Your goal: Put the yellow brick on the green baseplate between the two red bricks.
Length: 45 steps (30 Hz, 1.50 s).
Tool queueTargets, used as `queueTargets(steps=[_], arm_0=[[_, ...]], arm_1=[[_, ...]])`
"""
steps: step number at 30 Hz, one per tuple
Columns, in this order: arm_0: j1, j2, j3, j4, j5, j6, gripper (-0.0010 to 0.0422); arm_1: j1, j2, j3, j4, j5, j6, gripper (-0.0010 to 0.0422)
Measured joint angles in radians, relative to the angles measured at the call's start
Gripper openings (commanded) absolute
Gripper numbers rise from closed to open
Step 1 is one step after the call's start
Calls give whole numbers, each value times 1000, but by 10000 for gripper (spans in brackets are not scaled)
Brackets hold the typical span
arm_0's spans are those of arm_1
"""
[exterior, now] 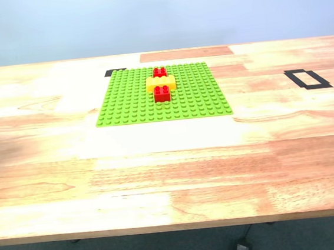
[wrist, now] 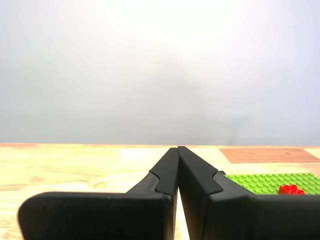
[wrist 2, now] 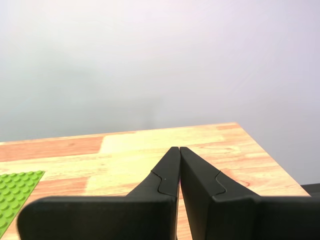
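Observation:
The green baseplate (exterior: 162, 93) lies flat on the wooden table toward the far side. The yellow brick (exterior: 160, 83) sits on it between the two red bricks, one behind (exterior: 159, 72) and one in front (exterior: 162, 93), all three touching in a line. Neither gripper shows in the exterior view. My first gripper (wrist: 177, 148) is shut and empty, held above the table, with the baseplate (wrist: 272, 182) and a red brick (wrist: 291, 189) off to one side. My second gripper (wrist 2: 179, 148) is shut and empty, with a corner of the baseplate (wrist 2: 15, 192) in its view.
A black tape rectangle (exterior: 307, 78) marks the table at the exterior view's right. A small black tape mark (exterior: 114, 72) lies by the baseplate's far corner. A dark cable and plug (exterior: 243, 249) lie on the floor below the table's front edge.

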Motion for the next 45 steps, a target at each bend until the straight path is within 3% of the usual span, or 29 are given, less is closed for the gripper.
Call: queueTargets(steps=[45], arm_0=[[0, 0, 5, -26, 0, 0, 0]], arm_1=[[0, 0, 0, 0, 3, 0, 0]])
